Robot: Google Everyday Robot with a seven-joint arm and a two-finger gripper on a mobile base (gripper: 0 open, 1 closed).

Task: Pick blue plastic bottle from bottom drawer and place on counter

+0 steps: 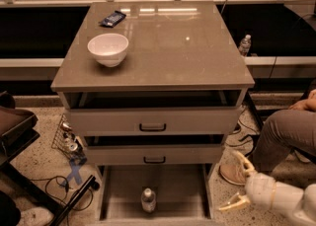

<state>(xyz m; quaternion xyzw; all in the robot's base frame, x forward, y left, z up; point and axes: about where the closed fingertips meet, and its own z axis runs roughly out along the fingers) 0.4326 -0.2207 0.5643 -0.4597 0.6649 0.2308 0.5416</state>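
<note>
Camera view shows us the blue plastic bottle standing upright on the floor of the bottom drawer, which is pulled out, so it can be reached from above. Our gripper hangs low to the right of this drawer, outside it, with fingers spread apart and holding nothing. We judge the counter has room beside the white bowl.

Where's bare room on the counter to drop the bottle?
Right half of counter bare, from white bowl to right edge. Back-left crowded: bowl, blue packet. Open gripper sits right of bottom drawer; blue plastic bottle stands inside.
</note>
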